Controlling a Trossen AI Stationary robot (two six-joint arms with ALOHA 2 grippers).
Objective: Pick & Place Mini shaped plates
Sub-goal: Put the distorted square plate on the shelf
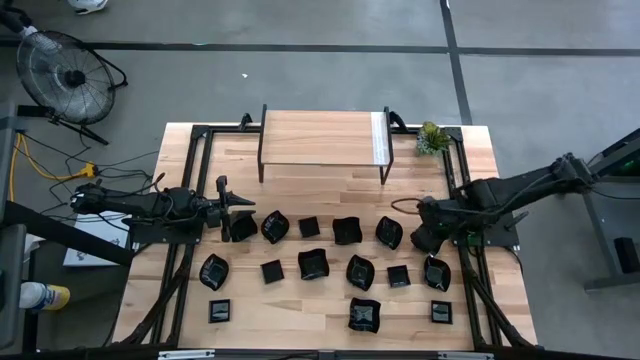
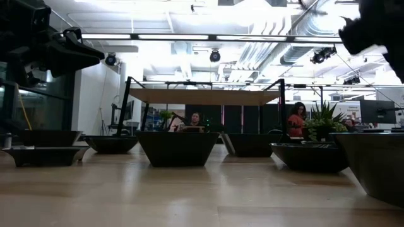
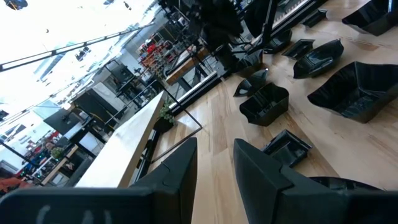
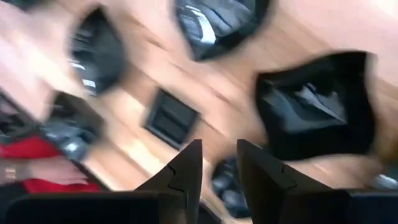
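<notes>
Several mini shaped plates, small glossy black dishes, lie in three loose rows on the wooden table (image 1: 330, 190), each resting on its base. My left gripper (image 1: 243, 208) (image 3: 214, 155) points level toward the table's right, hovering beside the leftmost plate of the far row (image 1: 240, 228), open with nothing between its fingers. My right gripper (image 1: 424, 238) (image 4: 217, 155) slants down above the table's right side, between a leaf-like plate (image 1: 389, 232) and another plate (image 1: 437, 272). It is open and empty. In its blurred wrist view a square plate (image 4: 317, 106) lies below.
A raised wooden shelf (image 1: 322, 135) stands at the table's far side, with a small green plant (image 1: 432, 138) at its right. Black frame rails (image 1: 190, 180) run along the table's sides. In the low view, people (image 2: 295, 120) sit in the room beyond.
</notes>
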